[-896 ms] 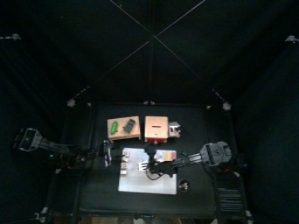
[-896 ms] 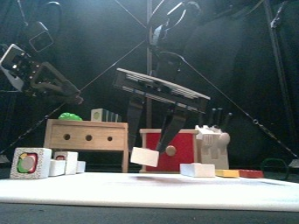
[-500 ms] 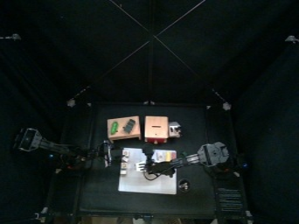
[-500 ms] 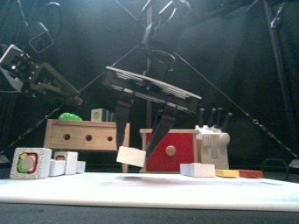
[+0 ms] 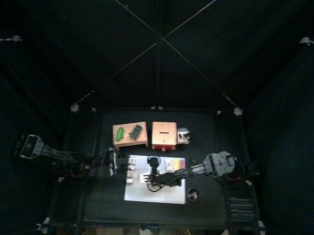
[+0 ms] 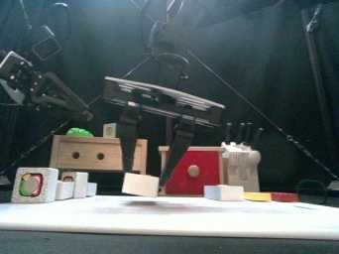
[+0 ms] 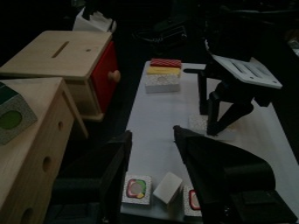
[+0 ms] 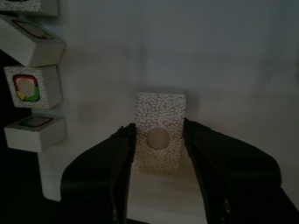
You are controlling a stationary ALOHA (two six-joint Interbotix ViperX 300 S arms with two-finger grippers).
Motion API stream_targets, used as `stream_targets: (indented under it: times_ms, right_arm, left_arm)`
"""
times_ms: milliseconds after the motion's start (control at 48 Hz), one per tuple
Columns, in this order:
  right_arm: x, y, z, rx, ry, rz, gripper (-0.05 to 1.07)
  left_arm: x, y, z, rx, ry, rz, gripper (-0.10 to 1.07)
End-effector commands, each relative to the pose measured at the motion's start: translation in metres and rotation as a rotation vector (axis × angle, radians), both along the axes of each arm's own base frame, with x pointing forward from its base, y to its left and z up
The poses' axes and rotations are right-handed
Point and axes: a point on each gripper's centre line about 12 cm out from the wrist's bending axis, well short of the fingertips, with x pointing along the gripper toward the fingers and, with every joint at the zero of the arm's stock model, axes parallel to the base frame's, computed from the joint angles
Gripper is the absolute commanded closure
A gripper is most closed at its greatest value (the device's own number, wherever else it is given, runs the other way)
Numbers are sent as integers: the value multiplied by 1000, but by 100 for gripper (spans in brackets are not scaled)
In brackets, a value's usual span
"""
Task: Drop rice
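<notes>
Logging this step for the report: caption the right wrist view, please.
Right gripper closed on the speckled rice box just above the white mat.

Setting: robot test pen, lab-type, not a home. Evidence: black curtains (image 5: 245,55) on all sides, hung on crossed poles (image 5: 159,39); small table (image 5: 208,216) w/ white mat (image 6: 172,216) at centre. Props are play-kitchen items: wooden box (image 6: 98,154) at 11 o'clock, red box (image 6: 199,171) and knife block (image 6: 240,159) at 12–1 o'clock, small food cartons (image 6: 35,186) at 9 o'clock.
</notes>
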Motion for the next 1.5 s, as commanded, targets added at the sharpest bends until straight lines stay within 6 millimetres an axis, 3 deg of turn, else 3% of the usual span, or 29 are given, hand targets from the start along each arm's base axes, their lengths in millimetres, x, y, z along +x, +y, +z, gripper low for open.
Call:
stream_targets:
  times_ms: [0, 354, 750, 1125, 1479]
  right_arm:
    - [7, 2, 21, 2, -47, 1, 34]
    - [10, 1, 13, -14, -39, 14, 32]
    - [12, 1, 19, -56, -59, 38, 6]
    - [4, -4, 37, -97, -78, 69, 6]
    - [-20, -13, 50, -120, -73, 77, 6]
  left_arm:
    - [5, -1, 7, 7, -25, -6, 16]
    - [5, -1, 7, 8, -23, -10, 16]
    - [6, -1, 9, 5, -26, -9, 16]
    - [7, -4, 19, -20, -39, -26, 16]
    - [12, -7, 25, -57, -15, -39, 15]
